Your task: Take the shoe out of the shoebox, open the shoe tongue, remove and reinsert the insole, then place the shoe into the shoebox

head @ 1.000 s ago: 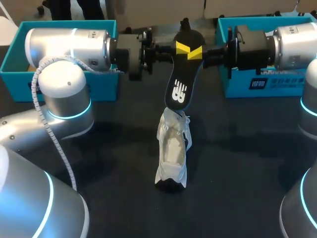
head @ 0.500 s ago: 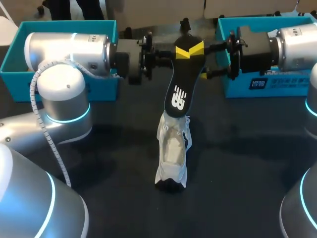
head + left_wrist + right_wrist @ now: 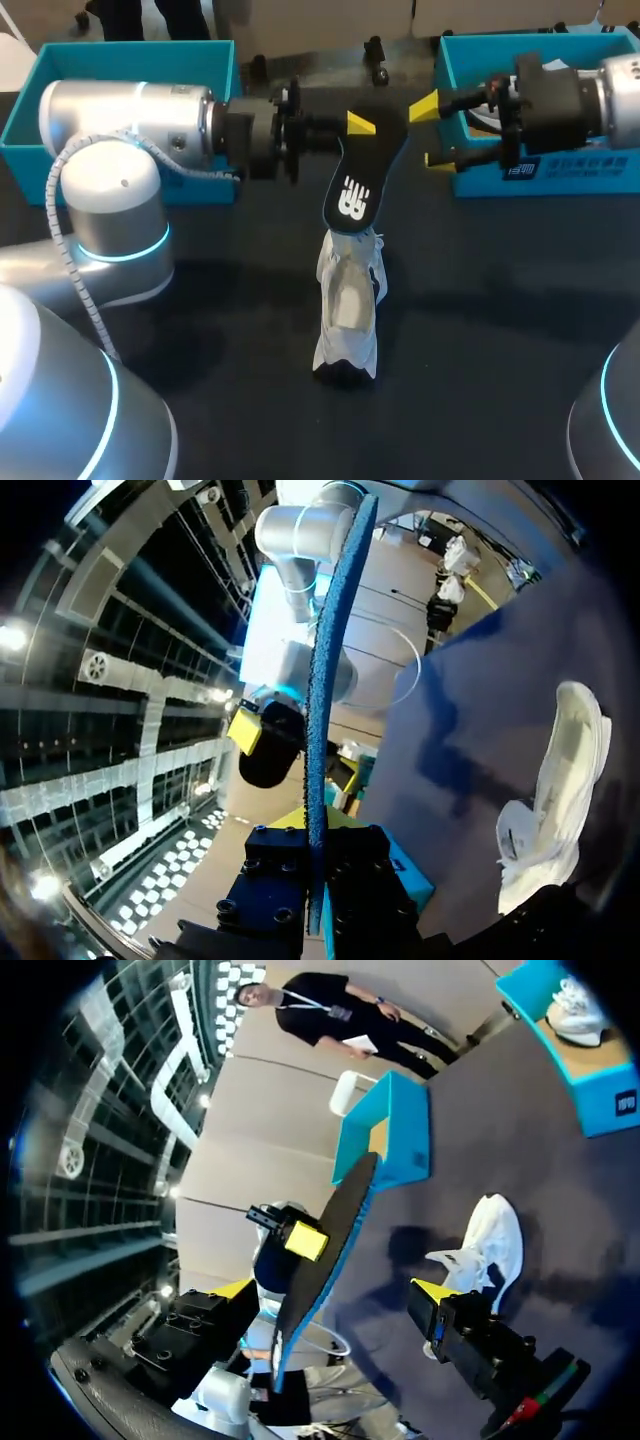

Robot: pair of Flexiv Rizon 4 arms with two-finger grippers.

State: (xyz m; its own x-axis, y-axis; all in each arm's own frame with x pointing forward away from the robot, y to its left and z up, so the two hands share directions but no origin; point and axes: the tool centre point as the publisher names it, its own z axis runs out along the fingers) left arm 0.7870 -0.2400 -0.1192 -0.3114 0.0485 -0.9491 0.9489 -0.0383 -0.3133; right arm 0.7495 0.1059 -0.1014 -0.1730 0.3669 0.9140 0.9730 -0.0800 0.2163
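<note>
Black insole (image 3: pixel 350 195) now held by one arm only, over the white shoe (image 3: pixel 347 310).
On the left, the left gripper (image 3: pixel 352 122) stays clamped on the insole's toe end, the heel end hanging at the mouth of the shoe, which sits mid-table (image 3: pixel 500 350). On the right, the right gripper (image 3: pixel 428 132) has let go and drawn back, fingers apart. I'd say the reinsertion now falls to the left arm alone.
</note>
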